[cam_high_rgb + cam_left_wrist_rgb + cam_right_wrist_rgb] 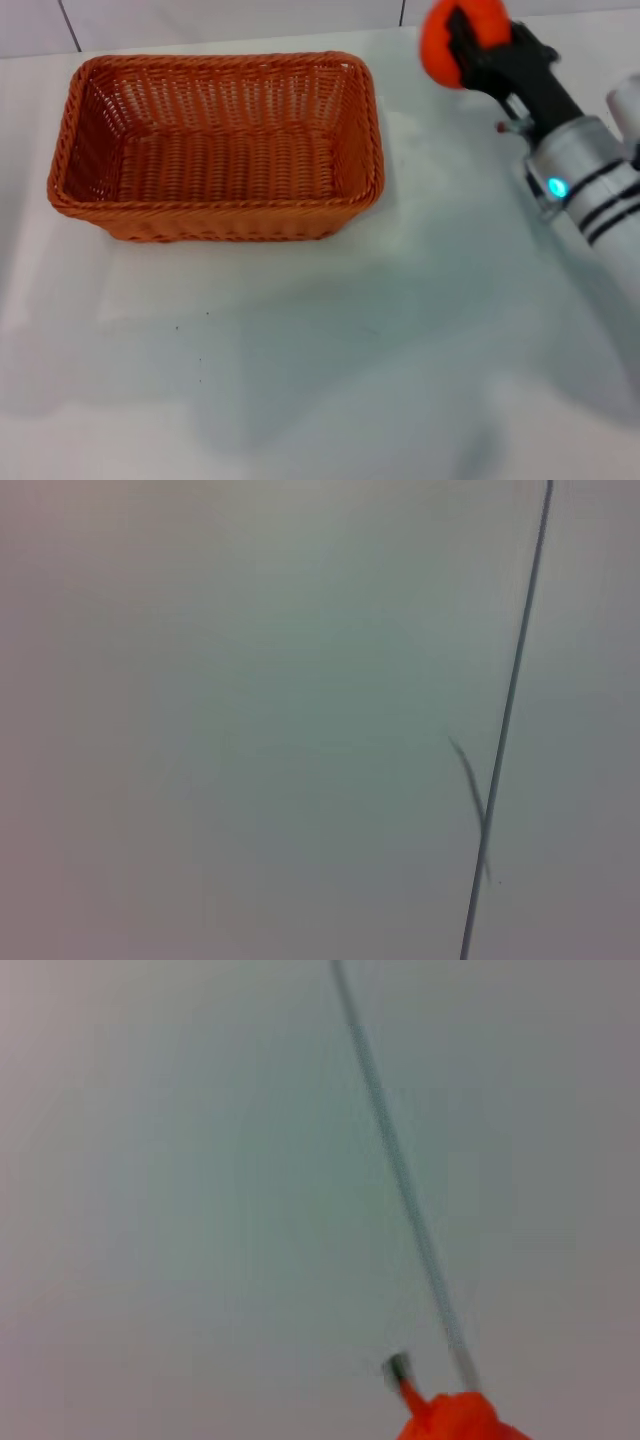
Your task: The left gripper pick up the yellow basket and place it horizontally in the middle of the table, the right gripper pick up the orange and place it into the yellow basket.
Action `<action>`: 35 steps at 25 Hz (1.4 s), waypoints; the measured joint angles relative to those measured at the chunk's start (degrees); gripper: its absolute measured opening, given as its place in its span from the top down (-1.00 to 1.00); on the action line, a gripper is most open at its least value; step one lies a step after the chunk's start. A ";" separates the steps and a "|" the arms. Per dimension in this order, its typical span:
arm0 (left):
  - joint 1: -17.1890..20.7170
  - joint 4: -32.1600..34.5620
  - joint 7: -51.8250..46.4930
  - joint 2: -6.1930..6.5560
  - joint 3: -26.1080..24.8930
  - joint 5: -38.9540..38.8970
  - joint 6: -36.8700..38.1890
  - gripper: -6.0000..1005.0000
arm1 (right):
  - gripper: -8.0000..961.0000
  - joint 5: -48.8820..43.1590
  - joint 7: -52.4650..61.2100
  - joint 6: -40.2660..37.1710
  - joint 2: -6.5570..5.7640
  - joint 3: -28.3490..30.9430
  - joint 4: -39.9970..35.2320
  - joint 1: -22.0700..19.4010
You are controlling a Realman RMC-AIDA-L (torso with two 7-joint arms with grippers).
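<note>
I am counting one yellow basket (215, 150), one orange (452, 42) (also showing in the right wrist view), one table (400, 330), and one right gripper (478, 45) showing in the head view.

Bright, even overhead light in head view; soft diffuse shadows on the desk (300, 380), faint greenish patches, no hard glare. Basket (215, 145) fairly sharp, weave readable. Orange (445, 40) overexposed, edges smeared. Right wrist view badly out of focus, both wrist views with dim pinkish vignetting toward edges; orange (460, 1420) just a blur.
</note>
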 joint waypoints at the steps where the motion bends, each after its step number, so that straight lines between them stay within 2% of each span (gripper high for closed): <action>1: 0.00 -0.01 0.17 0.00 0.02 0.01 0.00 -0.80 | -0.03 -1.15 0.91 -0.05 -0.01 -0.32 0.54 0.63; 7: -0.65 -0.87 1.33 -0.06 0.20 0.03 -0.12 -0.80 | 0.09 -9.55 6.05 1.09 0.29 -3.14 1.28 6.16; 14: -1.59 -1.27 1.40 -0.09 0.33 0.03 -0.82 -0.80 | 0.16 -10.50 7.10 5.28 0.33 -9.56 1.28 12.00; 19: -1.69 -1.41 2.02 -0.18 0.37 0.03 -0.87 -0.80 | 0.20 -10.54 7.33 5.51 0.25 -11.86 0.77 13.49; 25: -1.44 -2.05 2.04 -0.31 0.25 0.00 -1.38 -0.80 | 0.31 -10.23 7.36 4.47 0.36 -10.16 1.06 12.67; 27: -1.32 -2.20 1.92 -0.25 0.25 0.00 -1.39 -0.80 | -0.19 -10.19 7.37 4.33 0.38 -9.72 1.06 12.49; 35: -0.72 -2.29 1.77 -0.21 -0.39 0.00 -1.39 -0.80 | -0.76 -10.13 7.38 4.00 0.38 -8.99 1.07 12.17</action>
